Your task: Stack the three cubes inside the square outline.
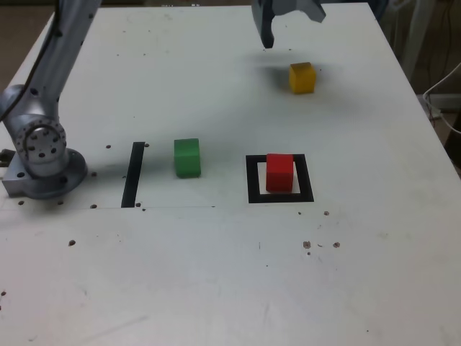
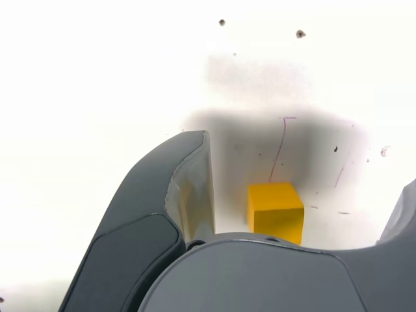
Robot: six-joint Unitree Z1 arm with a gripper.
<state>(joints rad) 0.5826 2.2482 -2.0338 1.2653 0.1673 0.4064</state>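
Exterior view, pincer: the pincer point(image 1: 288, 25) hangs at the far edge of the bench point(image 1: 216, 288), jaws spread wide and empty, above and slightly to the exterior view's left of the yellow cube point(image 1: 302, 78).
Exterior view, red cube: the red cube point(image 1: 279, 172) sits inside the square outline point(image 1: 279, 179), near the middle of the bench, towards the exterior view's right.
Exterior view, green cube: the green cube point(image 1: 187, 158) rests to the exterior view's left of the outline, apart from it, with a black strip point(image 1: 133, 174) further left.
Exterior view, arm: the arm's base point(image 1: 43, 155) stands at the exterior view's left edge.
Wrist view, pincer: one dark finger point(image 2: 162, 208) is in plain sight, the other only at the frame's edge; nothing is between them.
Wrist view, yellow cube: the yellow cube point(image 2: 275, 211) lies on the bench between the spread jaws, not touched, closer to the visible finger.
Risk: since the cube looks off-centre in the gap, a straight descent may land a fingertip on its top or nudge it sideways. A skewed grip could then set it crooked on the red cube and topple the stack.
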